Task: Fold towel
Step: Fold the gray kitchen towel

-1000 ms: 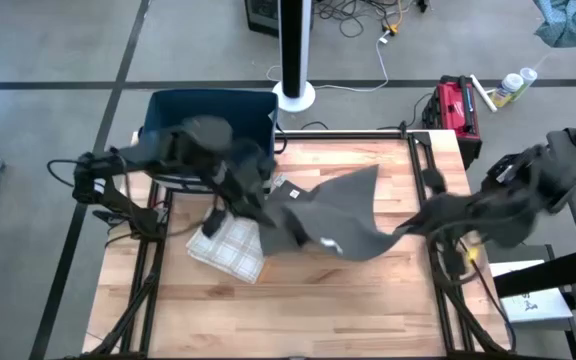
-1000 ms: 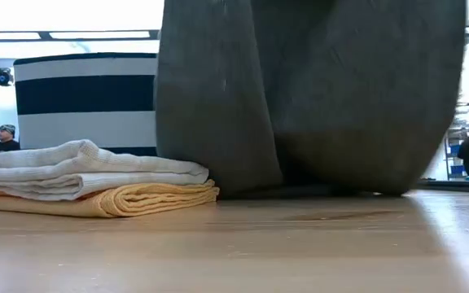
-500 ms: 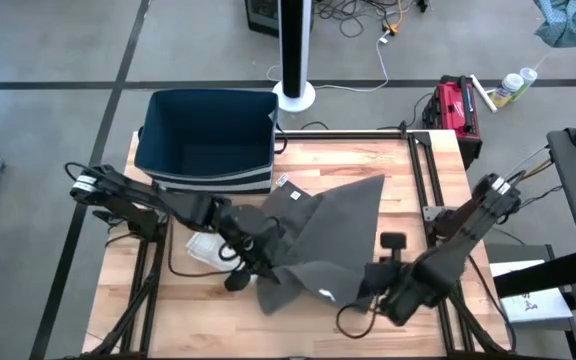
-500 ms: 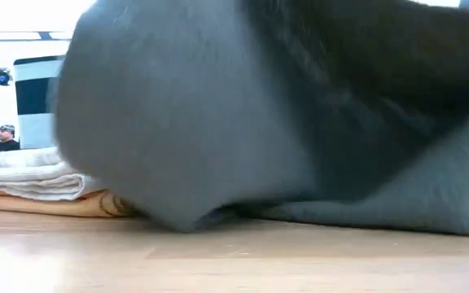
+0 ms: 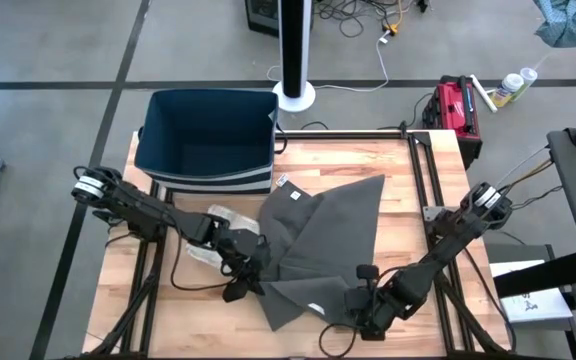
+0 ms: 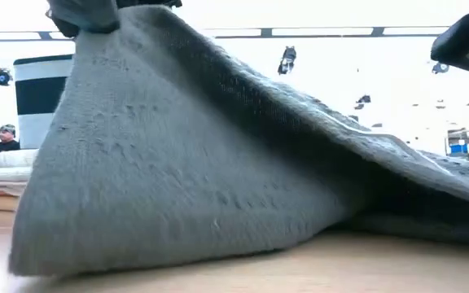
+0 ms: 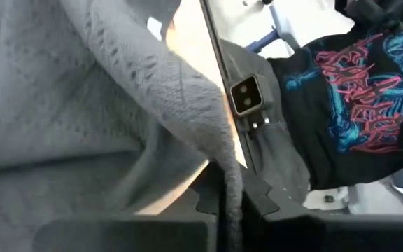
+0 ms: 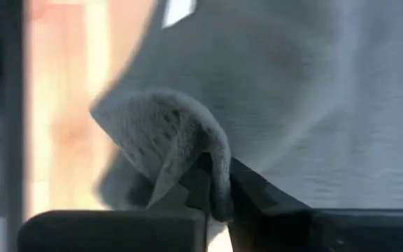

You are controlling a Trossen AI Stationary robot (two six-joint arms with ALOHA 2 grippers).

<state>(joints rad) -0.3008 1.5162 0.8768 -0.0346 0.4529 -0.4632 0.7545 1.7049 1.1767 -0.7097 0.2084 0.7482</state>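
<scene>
grey towel [image 5: 320,238] lies spread across the middle of the wooden table [image 5: 418,210], far corner flat near the table's back, near edge lifted off the wood. small white tag shows on the near part, another at the far left corner. in the low view the towel [image 6: 218,179] rises like a tent, high at the left, sloping down to the right, its hem resting on the table.

left gripper [image 5: 251,272] sits low at the towel's left near edge, fingers pinched together on a fold of the cloth; in the left wrist view a ridge of towel [image 7: 187,105] runs down into the closed fingers. right gripper [image 5: 360,308] is at the towel's near right corner, close to the table's front; right wrist view shows a bunched corner of towel [image 8: 173,140] clamped between its fingers, jaws drawn together on it.

outward: stack of folded towels [image 5: 211,232], pale, partly hidden under the left arm, just left of the grey one; also visible at the left edge in the low view. dark blue bin [image 5: 206,140] stands on the table's left back corner. red case [image 5: 455,105] on the floor off the right back corner. person [image 6: 4,140] far back in the room, low view.
</scene>
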